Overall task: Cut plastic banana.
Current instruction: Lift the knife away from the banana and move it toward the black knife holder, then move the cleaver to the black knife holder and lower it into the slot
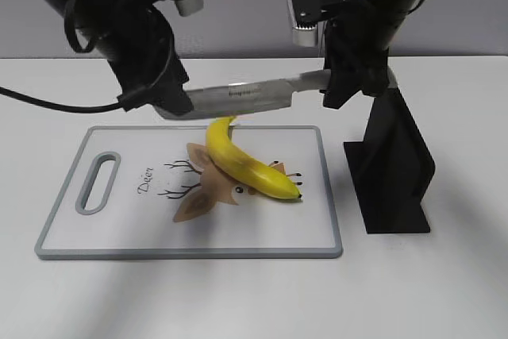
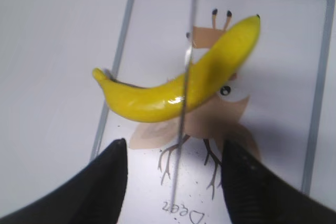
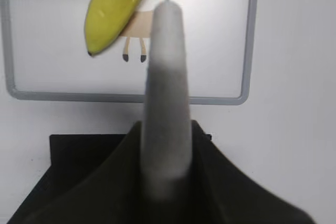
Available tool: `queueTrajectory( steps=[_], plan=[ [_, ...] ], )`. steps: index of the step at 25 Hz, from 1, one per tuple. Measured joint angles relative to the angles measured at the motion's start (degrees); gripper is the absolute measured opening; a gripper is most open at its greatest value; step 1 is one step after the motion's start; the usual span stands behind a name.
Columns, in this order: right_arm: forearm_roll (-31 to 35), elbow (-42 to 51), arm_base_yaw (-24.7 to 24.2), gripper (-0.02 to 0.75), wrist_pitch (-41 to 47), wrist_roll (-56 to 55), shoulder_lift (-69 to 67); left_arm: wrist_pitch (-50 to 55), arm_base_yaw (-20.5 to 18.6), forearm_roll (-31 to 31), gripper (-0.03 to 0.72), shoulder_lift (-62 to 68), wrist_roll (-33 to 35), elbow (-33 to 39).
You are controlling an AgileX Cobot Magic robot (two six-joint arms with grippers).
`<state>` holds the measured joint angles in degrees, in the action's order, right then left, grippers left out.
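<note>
The plastic banana [image 1: 246, 166] lies whole on the white cutting board [image 1: 119, 228], over a deer drawing. My right gripper [image 1: 337, 85] is shut on the grey handle of a knife [image 1: 246, 94], holding it level above the banana with the blade pointing left. My left gripper [image 1: 171, 105] is open at the blade's tip. In the left wrist view the thin blade [image 2: 186, 93] crosses the middle of the banana [image 2: 157, 100] and ends between the spread jaws [image 2: 173, 148]. The right wrist view shows the handle [image 3: 167, 77] in the jaws [image 3: 167, 129] and the banana's end [image 3: 113, 9].
A black knife stand [image 1: 393, 172] stands right of the board and also shows under the right gripper in the right wrist view [image 3: 73, 166]. The board has a handle slot [image 1: 98, 182] at its left end. A black cable [image 1: 48, 103] runs at the back left.
</note>
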<state>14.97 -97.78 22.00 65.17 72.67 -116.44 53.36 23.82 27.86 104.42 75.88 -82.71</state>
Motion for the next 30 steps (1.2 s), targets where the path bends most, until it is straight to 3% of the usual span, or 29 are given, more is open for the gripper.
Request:
queueTrajectory(
  steps=[8,15,26,30],
  plan=[
    [0.0,-1.2,0.0,0.176,4.1,-4.4,3.6,-8.2,0.0,1.2,0.567,-6.5,-6.1,0.0],
    [0.2,-1.7,0.0,0.176,4.2,-22.6,8.4,-10.6,-1.9,-5.9,0.567,-11.8,-22.5,0.0],
    [-2.1,-1.7,0.0,0.176,4.6,-44.1,13.7,2.4,-9.5,-13.8,0.567,-17.2,-47.4,0.0],
    [-2.3,-1.7,0.0,0.176,4.7,-53.2,16.4,8.3,-12.9,-20.4,0.567,-19.1,-57.2,0.0]
  ],
)
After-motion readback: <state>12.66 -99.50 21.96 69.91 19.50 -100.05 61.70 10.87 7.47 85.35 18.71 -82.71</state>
